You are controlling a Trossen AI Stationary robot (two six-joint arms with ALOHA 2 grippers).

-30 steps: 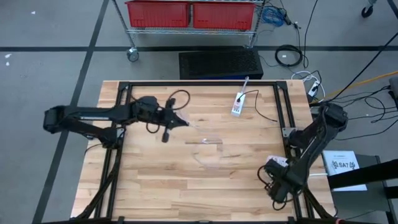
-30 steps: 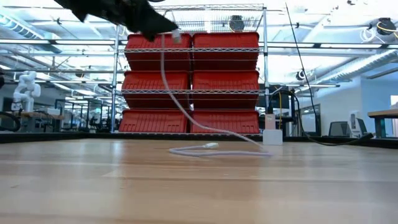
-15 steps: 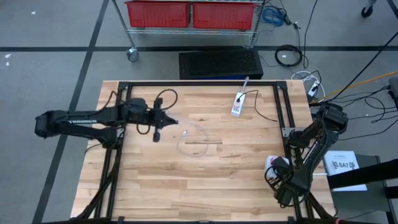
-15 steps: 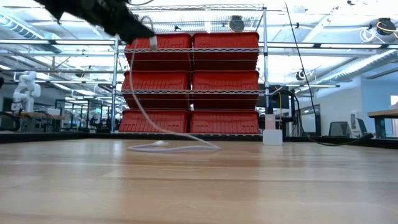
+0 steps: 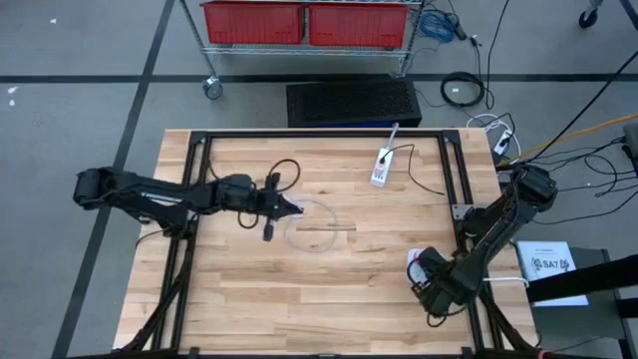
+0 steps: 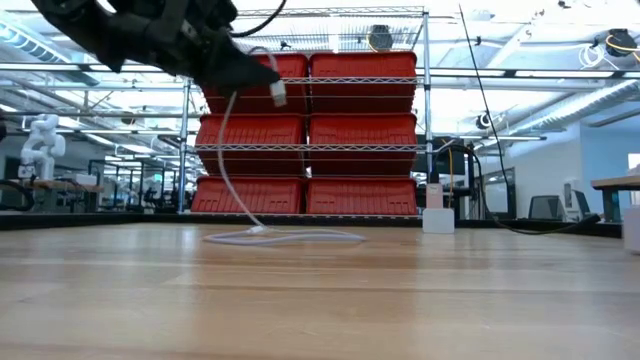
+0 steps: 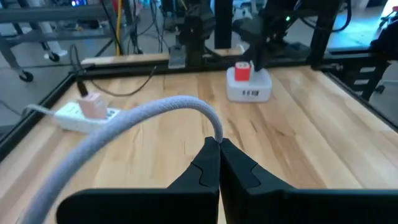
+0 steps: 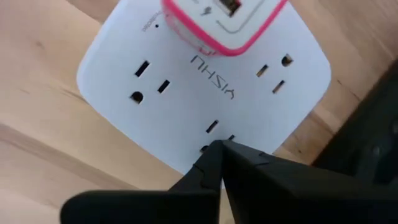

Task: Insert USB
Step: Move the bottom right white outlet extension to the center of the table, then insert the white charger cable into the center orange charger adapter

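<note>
Left gripper (image 5: 292, 209) raised over the table's (image 5: 249, 289) middle-left, fingers pinched tight on the white USB cable (image 6: 235, 190) just behind its plug (image 6: 277, 95). Plug end clear only in the low view, poking out past the fingertips high above the wood, cable drooping from it to a flat loop on the boards. From overhead, that loop (image 5: 317, 224) faint and pale beside the gripper. Left wrist view: cable (image 7: 143, 118) arching up between the closed fingers (image 7: 219, 163); beyond, a white power strip (image 7: 84, 115) with a pink charger, and the white outlet block (image 7: 249, 87).

Right gripper (image 5: 424, 289) low at the table's right edge, fingers closed with nothing between them, against the block (image 5: 417, 265). Right wrist view alone close enough for the block's (image 8: 186, 99) sockets and the pink-rimmed USB charger (image 8: 221, 22) plugged into it.
</note>
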